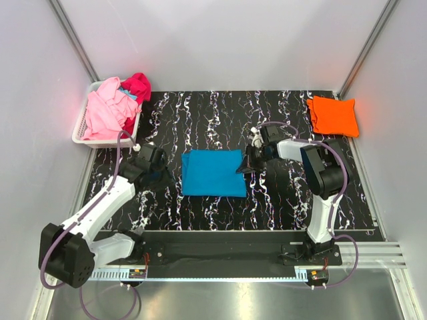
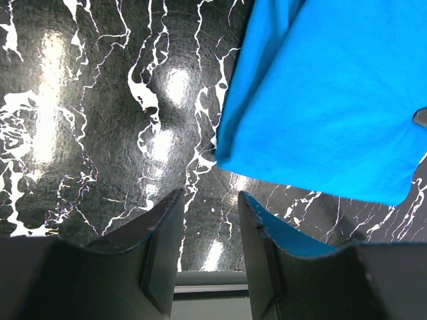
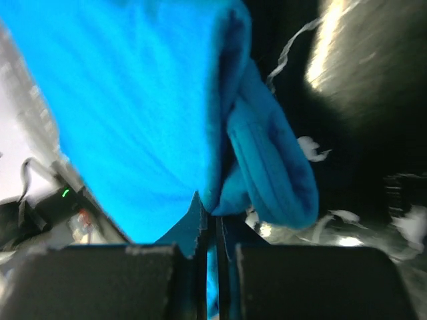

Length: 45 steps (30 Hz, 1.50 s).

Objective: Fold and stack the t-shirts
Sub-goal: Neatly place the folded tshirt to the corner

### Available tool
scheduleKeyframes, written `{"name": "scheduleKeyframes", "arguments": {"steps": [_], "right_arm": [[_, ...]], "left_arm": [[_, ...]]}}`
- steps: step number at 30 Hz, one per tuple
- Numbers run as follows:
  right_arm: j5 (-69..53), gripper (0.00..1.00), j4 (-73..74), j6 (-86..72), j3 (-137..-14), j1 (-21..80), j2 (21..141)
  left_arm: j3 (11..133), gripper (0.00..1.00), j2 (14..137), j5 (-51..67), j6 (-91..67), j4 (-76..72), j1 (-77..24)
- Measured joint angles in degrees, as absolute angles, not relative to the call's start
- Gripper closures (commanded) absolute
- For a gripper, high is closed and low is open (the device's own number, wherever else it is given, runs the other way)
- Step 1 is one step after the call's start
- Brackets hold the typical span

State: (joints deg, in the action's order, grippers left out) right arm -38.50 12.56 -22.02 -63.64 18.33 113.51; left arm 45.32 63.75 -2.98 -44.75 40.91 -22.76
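While its jaws are pressed shut on a bunched fold at the edge of the turquoise-blue t-shirt (image 3: 153, 100), the right gripper (image 3: 212, 227) sits low over the black marbled table (image 1: 280, 200); the rest of that folded shirt lies flat to its left, and the folded orange t-shirt (image 1: 332, 115) lies well apart, beyond it to its right. Left gripper (image 2: 210, 207): jaws part open, nothing between them, the shirt's corner just ahead and to its right, not touching; farther off, beyond it to its left, the white basket (image 1: 80, 131) holds the pink t-shirt (image 1: 107, 110) and the magenta t-shirt (image 1: 139, 87)
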Motion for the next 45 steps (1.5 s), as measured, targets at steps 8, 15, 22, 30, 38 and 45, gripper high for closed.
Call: {"name": "scheduleKeyframes", "arguments": {"steps": [8, 15, 22, 30, 38, 45], "right_arm": [[-15.11, 1.0, 27.66, -17.34, -78.98, 18.39, 114.04], [-1.96, 1.0, 34.72, -12.67, -95.83, 15.33, 119.57], [14.24, 1.0, 39.0, -5.39, -112.86, 11.38, 129.36], [23.53, 1.0, 43.97, 1.96, -135.55, 6.63, 142.61], [26.59, 1.0, 46.0, 7.95, -146.36, -1.04, 147.28], [28.27, 1.0, 44.29, 10.85, -148.57, -7.33, 147.28]], "left_arm": [[45.34, 0.57, 61.52, -2.22, -44.53, 41.28, -22.11], [45.34, 0.57, 61.1, -1.54, -44.49, 41.67, -22.04], [45.39, 0.57, 61.17, 0.14, -43.94, 42.06, -22.02], [46.19, 0.57, 64.12, 1.5, -43.09, 41.95, -22.02], [49.19, 0.57, 69.43, 2.02, -41.15, 41.71, -22.02], [51.35, 0.59, 76.97, 3.38, -39.59, 39.4, -22.02]]}}
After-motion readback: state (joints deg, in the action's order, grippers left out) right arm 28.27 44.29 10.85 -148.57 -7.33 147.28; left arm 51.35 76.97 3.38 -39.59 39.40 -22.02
